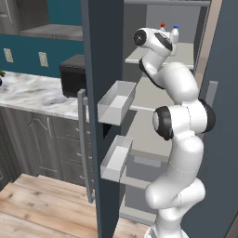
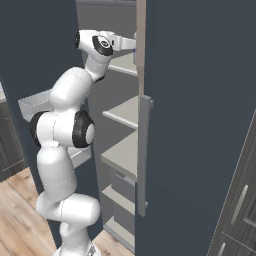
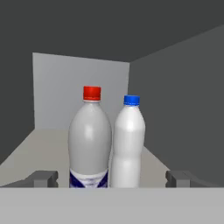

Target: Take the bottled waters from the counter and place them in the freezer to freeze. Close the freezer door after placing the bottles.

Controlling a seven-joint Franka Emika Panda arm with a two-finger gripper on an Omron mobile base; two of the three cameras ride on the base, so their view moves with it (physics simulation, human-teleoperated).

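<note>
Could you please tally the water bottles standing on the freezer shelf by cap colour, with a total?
Red-capped bottle: 1
Blue-capped bottle: 1
Total: 2 bottles, both upright and side by side on the upper freezer shelf.

Flat, even rendered light; sharp throughout.

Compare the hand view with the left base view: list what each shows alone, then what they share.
Hand view alone: the gripper open, its fingertips apart to either side of the bottles, and the red-capped bottle's bluish label.
Left base view alone: the freezer door open, its white bins, the counter, the microwave.
Shared: the red-capped bottle and blue-capped bottle upright side by side on a freezer shelf.
</note>
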